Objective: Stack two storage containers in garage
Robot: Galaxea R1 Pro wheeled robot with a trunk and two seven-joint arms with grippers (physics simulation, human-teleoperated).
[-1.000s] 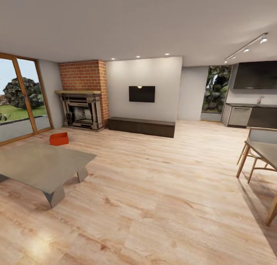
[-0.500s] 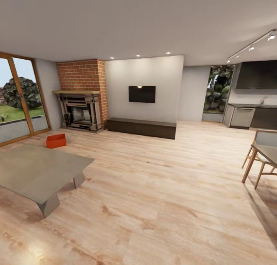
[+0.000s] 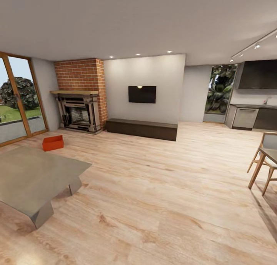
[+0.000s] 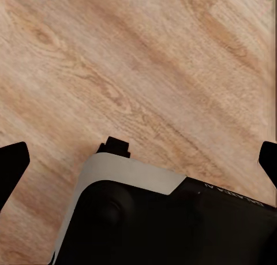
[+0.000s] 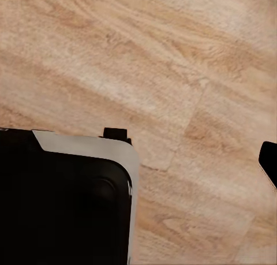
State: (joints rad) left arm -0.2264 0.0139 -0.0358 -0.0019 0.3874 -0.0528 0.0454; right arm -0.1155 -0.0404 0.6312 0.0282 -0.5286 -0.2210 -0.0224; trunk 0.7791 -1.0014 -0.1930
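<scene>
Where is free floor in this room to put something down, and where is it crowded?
Free: wood floor between low table, bench and chairs. Tighter: strip between table, container and glass doors.

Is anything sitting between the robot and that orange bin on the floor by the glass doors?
Partly. The low grey coffee table stands in the left foreground, and the orange storage container lies on the wood floor just beyond its far edge. Straight ahead and to the right the planks look open, so rolling around the table's right side seems feasible.
</scene>
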